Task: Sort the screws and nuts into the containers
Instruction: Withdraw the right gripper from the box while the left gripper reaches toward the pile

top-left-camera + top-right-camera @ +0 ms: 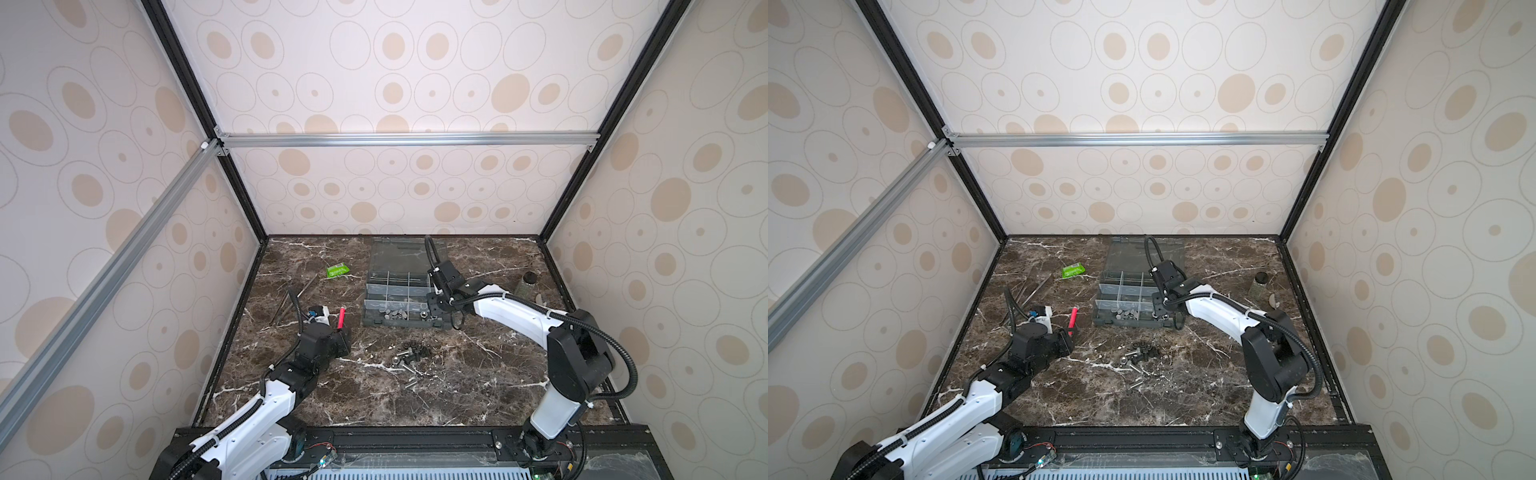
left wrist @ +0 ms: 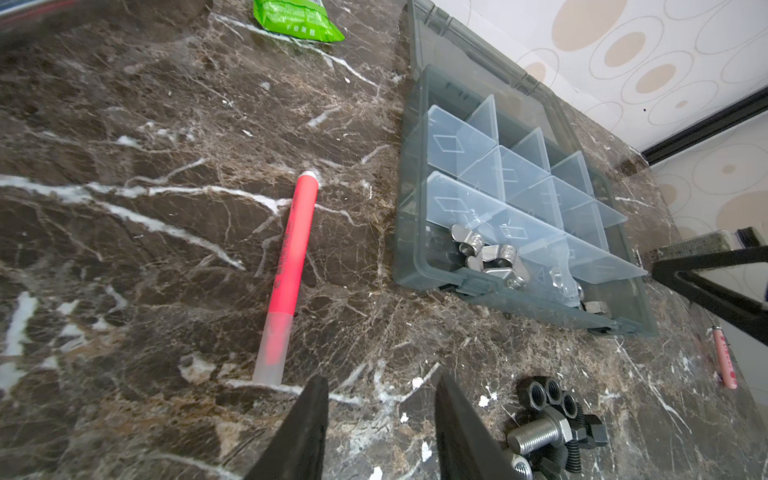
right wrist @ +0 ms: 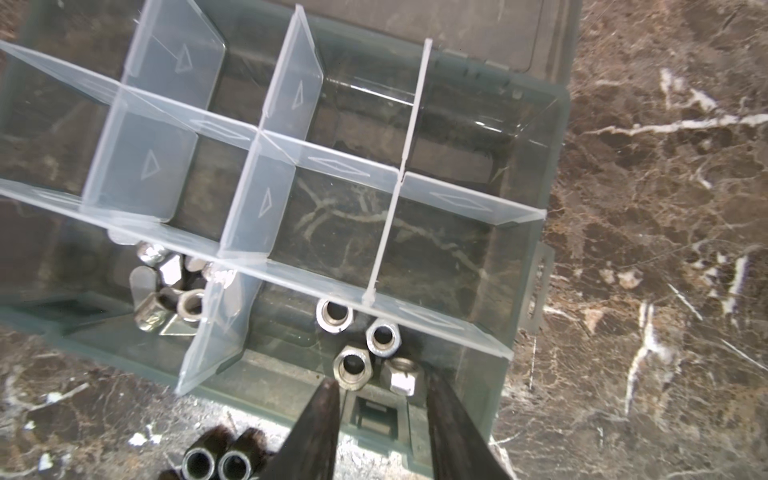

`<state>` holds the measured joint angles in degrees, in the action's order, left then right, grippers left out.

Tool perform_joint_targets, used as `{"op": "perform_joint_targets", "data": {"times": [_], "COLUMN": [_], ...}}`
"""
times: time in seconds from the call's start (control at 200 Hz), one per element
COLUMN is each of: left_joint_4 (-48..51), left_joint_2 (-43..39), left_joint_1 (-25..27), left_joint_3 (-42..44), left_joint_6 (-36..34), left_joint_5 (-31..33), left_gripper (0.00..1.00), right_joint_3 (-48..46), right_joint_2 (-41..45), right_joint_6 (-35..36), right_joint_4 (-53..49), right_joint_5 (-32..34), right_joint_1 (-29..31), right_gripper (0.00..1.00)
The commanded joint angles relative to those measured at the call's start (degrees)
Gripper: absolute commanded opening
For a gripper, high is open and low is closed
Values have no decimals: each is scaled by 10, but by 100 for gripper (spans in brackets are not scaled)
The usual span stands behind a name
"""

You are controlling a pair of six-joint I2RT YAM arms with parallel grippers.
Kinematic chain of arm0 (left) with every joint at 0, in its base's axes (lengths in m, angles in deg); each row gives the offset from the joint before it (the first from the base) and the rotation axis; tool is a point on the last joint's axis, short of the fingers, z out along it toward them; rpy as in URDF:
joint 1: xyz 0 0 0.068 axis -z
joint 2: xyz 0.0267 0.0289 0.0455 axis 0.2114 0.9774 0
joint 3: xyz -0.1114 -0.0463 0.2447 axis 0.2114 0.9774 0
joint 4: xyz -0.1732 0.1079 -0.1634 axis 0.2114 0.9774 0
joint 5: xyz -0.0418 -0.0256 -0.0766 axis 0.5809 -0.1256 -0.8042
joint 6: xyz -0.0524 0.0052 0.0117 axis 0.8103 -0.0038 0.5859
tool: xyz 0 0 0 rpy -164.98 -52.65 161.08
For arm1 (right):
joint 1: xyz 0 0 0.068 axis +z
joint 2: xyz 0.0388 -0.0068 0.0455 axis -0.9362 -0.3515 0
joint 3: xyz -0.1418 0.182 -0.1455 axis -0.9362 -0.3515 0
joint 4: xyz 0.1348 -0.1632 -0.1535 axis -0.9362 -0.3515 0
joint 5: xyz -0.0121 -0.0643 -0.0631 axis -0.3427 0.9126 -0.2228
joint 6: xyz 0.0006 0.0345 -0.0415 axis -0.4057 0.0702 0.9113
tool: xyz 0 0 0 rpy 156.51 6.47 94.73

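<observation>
Loose screws and nuts (image 1: 409, 358) (image 1: 1138, 358) lie in a small pile on the marble in front of the grey organiser box (image 1: 399, 323) (image 1: 1125, 323). My left gripper (image 2: 380, 380) (image 1: 345, 334) hangs open and empty just left of that pile, where a silver screw (image 2: 536, 434) and black nuts (image 2: 552, 392) show. My right gripper (image 3: 380, 380) (image 1: 435, 319) is open over the box's front right container, with nothing between its fingers. Several silver hex nuts (image 3: 353, 368) lie in that container. Wing-shaped nuts (image 3: 166, 291) (image 2: 490, 257) fill the neighbouring one.
A red pen (image 1: 341, 318) (image 2: 291, 266) lies between the left arm and the box. A green packet (image 1: 336, 271) and long tweezers (image 1: 291, 303) sit at the back left. A black-capped glass jar (image 1: 527, 284) stands at the right. The box lid (image 1: 399, 253) lies open behind.
</observation>
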<state>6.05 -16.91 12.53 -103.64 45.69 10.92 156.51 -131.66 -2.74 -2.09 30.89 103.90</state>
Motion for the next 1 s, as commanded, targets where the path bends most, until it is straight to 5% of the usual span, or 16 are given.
{"op": "perform_joint_targets", "data": {"times": [0.0,0.405,0.995], "left_joint_4": [-11,6,3], "left_joint_2": [5,45,205], "left_joint_1": [-5,12,170], "left_joint_3": [-9,-31,-111], "left_joint_6": [-8,-29,-36], "left_joint_5": [-6,-29,-5], "left_gripper": [43,42,42], "right_joint_3": [-19,-119,-259], "right_joint_2": [31,156,308], "right_joint_6": [-10,-44,-114], "right_joint_4": [-10,-19,-34], "right_joint_5": [1,-1,17], "right_joint_1": [-4,-4,-4], "right_gripper": [38,39,40]}}
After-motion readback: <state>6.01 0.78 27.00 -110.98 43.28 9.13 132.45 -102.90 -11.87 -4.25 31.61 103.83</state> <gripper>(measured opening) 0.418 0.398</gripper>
